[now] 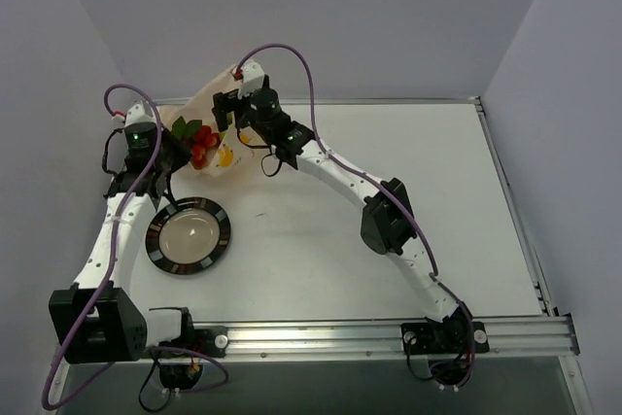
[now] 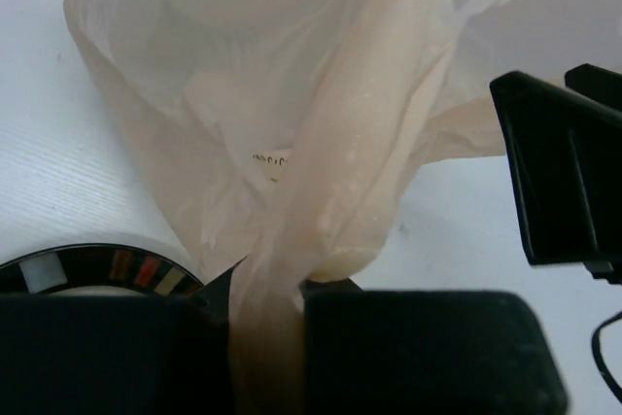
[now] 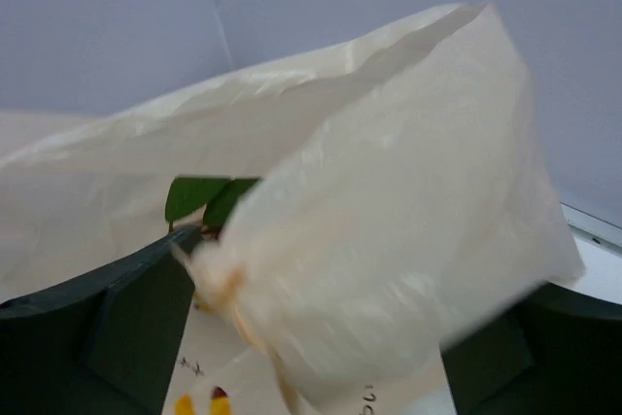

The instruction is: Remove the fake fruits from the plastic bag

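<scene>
The pale peach plastic bag [image 1: 210, 104] hangs at the far left of the table between both grippers. Small red fake fruits [image 1: 202, 144] with green leaves sit at its open side, and a yellow patch [image 1: 226, 155] shows beside them. My left gripper [image 1: 178, 155] is shut on a twisted handle of the bag [image 2: 267, 337]. My right gripper [image 1: 226, 109] is up at the bag's top. In the right wrist view its fingers [image 3: 136, 318] stand wide apart with blurred bag film [image 3: 389, 240] between them and green leaves [image 3: 199, 199] behind. The pear and the mango are hidden.
A round black-rimmed plate [image 1: 189, 235] lies near the left arm, just in front of the bag; its rim also shows in the left wrist view [image 2: 97, 267]. The right gripper's black body [image 2: 564, 172] is close on the right. Walls stand behind and to the left of the bag.
</scene>
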Robot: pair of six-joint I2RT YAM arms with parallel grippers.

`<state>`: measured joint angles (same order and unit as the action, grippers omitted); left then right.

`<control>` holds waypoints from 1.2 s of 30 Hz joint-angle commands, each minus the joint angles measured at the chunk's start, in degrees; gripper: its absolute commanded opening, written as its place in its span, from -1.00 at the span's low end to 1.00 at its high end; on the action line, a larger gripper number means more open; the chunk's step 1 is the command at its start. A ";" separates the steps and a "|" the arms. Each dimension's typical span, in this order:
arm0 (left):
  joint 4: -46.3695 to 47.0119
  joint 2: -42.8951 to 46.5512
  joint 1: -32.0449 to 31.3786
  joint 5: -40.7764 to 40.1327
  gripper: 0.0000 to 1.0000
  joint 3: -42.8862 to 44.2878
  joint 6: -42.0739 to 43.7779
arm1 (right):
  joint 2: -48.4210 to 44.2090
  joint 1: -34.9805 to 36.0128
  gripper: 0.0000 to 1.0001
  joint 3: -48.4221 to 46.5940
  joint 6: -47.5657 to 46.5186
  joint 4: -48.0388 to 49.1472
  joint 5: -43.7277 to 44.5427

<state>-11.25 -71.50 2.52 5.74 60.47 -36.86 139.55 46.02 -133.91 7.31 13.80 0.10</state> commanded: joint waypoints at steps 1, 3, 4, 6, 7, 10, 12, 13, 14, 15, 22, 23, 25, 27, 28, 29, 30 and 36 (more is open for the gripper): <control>0.70 2.42 1.08 2.35 -0.95 2.02 -1.02 | 1.69 0.39 0.64 -1.27 0.33 8.06 15.25; 1.40 1.38 1.52 3.05 -0.95 2.63 -1.46 | 3.01 0.21 -0.07 -1.53 1.03 8.61 17.21; 1.58 0.93 1.87 2.88 -0.95 2.90 -1.63 | 3.01 0.04 -0.75 -0.84 1.39 8.44 19.13; 2.10 -0.82 2.22 0.44 -0.95 4.30 -1.46 | 0.48 0.03 -1.00 6.23 1.83 9.22 20.38; 1.84 -1.44 2.48 -0.72 -0.95 5.09 -1.28 | -1.28 0.03 -1.00 10.47 2.26 11.40 20.47; 1.58 -3.02 3.10 -3.27 -0.95 8.26 -0.85 | -12.69 0.21 -1.00 32.81 6.30 22.09 18.20; 0.97 -3.29 3.27 -4.24 -0.95 10.01 0.21 | -20.61 0.56 -1.00 40.18 8.15 25.12 13.10; 0.53 -3.46 3.28 -5.11 -0.95 12.11 0.65 | -22.54 0.82 -1.00 43.09 8.24 24.70 12.13; -0.26 -3.64 3.54 -5.21 -0.95 13.09 1.61 | -25.52 1.00 -1.00 43.81 8.42 23.82 11.16; -1.14 -3.90 3.80 -5.21 -0.95 13.88 1.97 | -26.77 1.00 -1.00 44.34 9.64 22.94 8.02; -2.11 -8.73 8.02 -6.89 -0.95 15.90 2.33 | -21.69 -4.00 -1.00 42.50 18.68 18.74 -2.64; -2.37 -9.78 8.72 -3.40 -0.95 17.21 1.28 | -21.42 -4.79 -1.00 43.72 19.66 18.80 -3.00; -1.68 -12.16 9.16 -2.57 -0.95 18.45 1.61 | -22.47 -5.67 -1.00 46.36 19.85 22.05 -0.56; -2.63 -15.84 9.16 -4.23 -0.95 21.77 2.40 | -21.60 -6.03 -1.00 46.02 18.53 20.58 2.43; -3.34 -17.51 9.16 -5.11 -0.95 23.02 3.02 | -20.47 -6.64 -1.00 44.88 18.01 19.17 3.23; -3.87 -21.01 9.34 -6.25 -0.95 24.16 3.89 | -17.50 -6.82 -1.00 43.31 17.22 17.76 3.85; -4.65 -22.52 9.34 -6.96 -0.95 25.82 4.34 | -15.90 -6.99 -1.00 40.77 16.86 15.66 4.12; -2.21 -31.14 9.34 -9.16 -0.95 27.60 7.85 | -5.61 -7.08 -1.00 33.98 15.19 12.48 6.23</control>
<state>-13.87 -101.19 11.57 -0.30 85.17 -32.36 130.98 38.41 -96.20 23.81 29.41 3.68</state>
